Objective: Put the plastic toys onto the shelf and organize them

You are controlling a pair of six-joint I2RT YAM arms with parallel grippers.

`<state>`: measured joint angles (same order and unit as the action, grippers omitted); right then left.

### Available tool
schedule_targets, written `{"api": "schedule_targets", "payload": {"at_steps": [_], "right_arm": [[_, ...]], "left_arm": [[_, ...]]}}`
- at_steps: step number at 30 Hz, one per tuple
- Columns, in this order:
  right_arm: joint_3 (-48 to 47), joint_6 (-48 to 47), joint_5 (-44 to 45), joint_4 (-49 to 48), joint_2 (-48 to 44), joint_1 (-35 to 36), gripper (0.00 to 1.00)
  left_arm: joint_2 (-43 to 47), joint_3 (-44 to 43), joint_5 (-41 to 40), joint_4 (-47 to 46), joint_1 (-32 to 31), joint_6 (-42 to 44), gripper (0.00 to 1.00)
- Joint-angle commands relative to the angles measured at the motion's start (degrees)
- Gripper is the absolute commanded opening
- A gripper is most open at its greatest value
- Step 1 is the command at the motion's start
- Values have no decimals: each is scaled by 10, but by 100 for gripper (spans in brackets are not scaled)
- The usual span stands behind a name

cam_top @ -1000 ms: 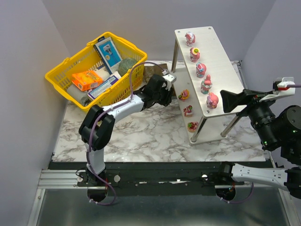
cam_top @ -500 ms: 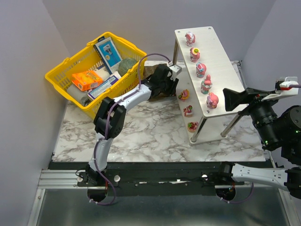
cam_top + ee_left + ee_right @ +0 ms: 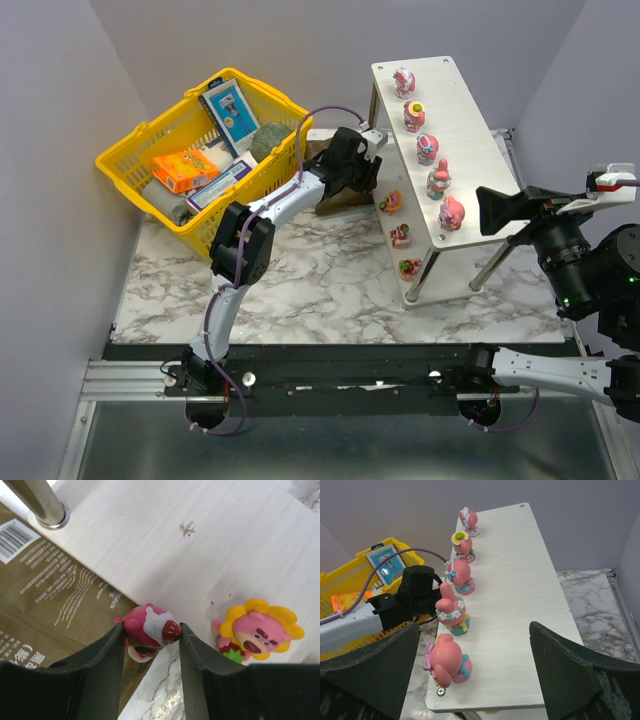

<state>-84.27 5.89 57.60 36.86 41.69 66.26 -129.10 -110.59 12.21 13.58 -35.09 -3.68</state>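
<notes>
The shelf (image 3: 470,140) stands toward the far right corner of the bench (image 3: 300,285), with its long axis running from the far edge toward the near edge. The left gripper (image 3: 151,636) is reached out to the end of the lower board (image 3: 175,550) nearest the far edge. Its jaws are clamped on a pink toy (image 3: 145,627) with a white patch and a red part. This toy is held over the board's left edge, where a brown packet (image 3: 47,600) shows beyond the board, not far from a metal leg (image 3: 42,505). Whether the toy touches the board cannot be told. It is held tilted, with the white and red part turned toward the right-hand finger in the wrist view. Which end is its head cannot be told.

Just beside it a sunflower toy (image 3: 257,632) is set upright on the lower board close to that edge, its face seen from above. A second toy (image 3: 401,236) and a third toy (image 3: 410,268) are lined up along the same edge toward the near end.

On the top board five toys (image 3: 460,577) are set upright in one row along the left edge, the row following the board's long axis.

The right gripper (image 3: 475,630) is held off the shelf's near end, toward the right edge of the bench. Its jaws are spread wide, with nothing between them.

A yellow basket (image 3: 130,150) of boxes and packets is placed at the far left corner.
</notes>
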Motion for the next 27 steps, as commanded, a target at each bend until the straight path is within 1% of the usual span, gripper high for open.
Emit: {"api": "schedule_targets", "payload": {"at_steps": [1, 6, 12, 19, 27], "right_arm": [[1, 1, 19, -10, -3, -3, 97], [-1, 4, 23, -7, -5, -2, 97], [2, 7, 23, -5, -6, -2, 97], [6, 9, 25, -5, -12, -2, 97], [11, 7, 31, -5, -14, -2, 97]], "left_arm": [[-30, -52, 31, 24, 3, 16, 6], [-42, -62, 34, 21, 3, 9, 7], [-54, -65, 40, 25, 3, 8, 10], [-70, -82, 49, 30, 3, 4, 21], [-83, -87, 43, 27, 2, -1, 25]]}}
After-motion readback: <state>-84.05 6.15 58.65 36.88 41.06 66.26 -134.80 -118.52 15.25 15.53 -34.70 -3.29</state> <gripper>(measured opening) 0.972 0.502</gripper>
